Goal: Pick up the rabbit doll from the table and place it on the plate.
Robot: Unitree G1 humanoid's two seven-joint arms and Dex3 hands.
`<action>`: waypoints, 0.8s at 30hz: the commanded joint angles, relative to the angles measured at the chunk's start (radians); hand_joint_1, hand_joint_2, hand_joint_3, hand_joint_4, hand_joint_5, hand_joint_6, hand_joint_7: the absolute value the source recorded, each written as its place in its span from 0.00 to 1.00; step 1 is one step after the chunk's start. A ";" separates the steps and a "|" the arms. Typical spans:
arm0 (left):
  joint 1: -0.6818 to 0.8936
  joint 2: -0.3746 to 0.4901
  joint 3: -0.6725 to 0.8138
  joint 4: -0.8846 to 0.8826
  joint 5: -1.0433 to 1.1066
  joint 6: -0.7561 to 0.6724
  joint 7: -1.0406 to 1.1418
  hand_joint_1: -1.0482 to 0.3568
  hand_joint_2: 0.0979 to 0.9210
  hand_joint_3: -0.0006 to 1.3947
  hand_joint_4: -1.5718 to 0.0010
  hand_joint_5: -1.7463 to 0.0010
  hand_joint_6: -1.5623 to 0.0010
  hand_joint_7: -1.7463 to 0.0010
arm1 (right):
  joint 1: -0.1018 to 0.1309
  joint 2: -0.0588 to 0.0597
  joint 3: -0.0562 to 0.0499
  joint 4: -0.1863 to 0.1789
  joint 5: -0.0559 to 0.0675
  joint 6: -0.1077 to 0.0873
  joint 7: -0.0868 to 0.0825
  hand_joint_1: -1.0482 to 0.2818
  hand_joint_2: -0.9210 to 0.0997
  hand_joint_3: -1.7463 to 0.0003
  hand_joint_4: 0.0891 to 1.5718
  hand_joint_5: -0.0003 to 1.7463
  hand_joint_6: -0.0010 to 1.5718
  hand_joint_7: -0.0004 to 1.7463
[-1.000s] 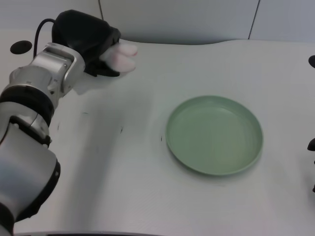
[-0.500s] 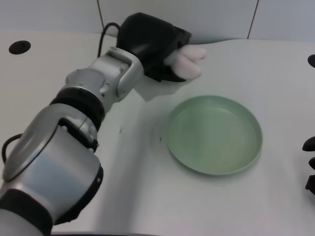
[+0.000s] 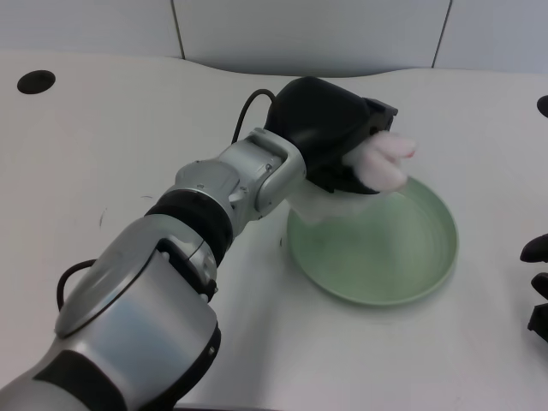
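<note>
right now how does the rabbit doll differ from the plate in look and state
The rabbit doll is pale pink and white and soft-looking; the plate is green, round and rigid. The doll is held by the left hand over the plate's far rim; the plate lies flat on the table with nothing lying in it.

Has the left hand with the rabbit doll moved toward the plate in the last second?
Yes. The left hand, holding the rabbit doll, has moved rightward from the table's far left to above the green plate's far rim.

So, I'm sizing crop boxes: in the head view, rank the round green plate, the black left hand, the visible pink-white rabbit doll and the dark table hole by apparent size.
1. Round green plate, partly covered.
2. Black left hand, nearer the camera, so flattered.
3. Visible part of pink-white rabbit doll, mostly hidden in the hand.
4. Dark table hole.
</note>
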 commanded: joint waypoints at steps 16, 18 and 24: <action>0.041 -0.015 0.167 -0.005 -0.197 -0.022 -0.294 0.00 1.00 0.64 1.00 0.99 1.00 1.00 | 0.018 -0.005 0.006 -0.016 0.000 0.001 -0.035 0.50 0.00 0.95 0.80 1.00 0.27 1.00; 0.034 -0.015 0.185 -0.008 -0.219 -0.028 -0.330 0.00 1.00 0.64 1.00 1.00 1.00 1.00 | 0.018 -0.003 0.008 -0.015 0.000 -0.016 -0.019 0.51 0.00 0.93 0.82 1.00 0.38 1.00; 0.013 0.001 0.186 -0.013 -0.216 -0.027 -0.383 0.00 1.00 0.64 1.00 1.00 1.00 1.00 | 0.019 -0.002 0.010 -0.017 -0.001 -0.030 -0.018 0.51 0.00 0.91 0.92 1.00 0.51 1.00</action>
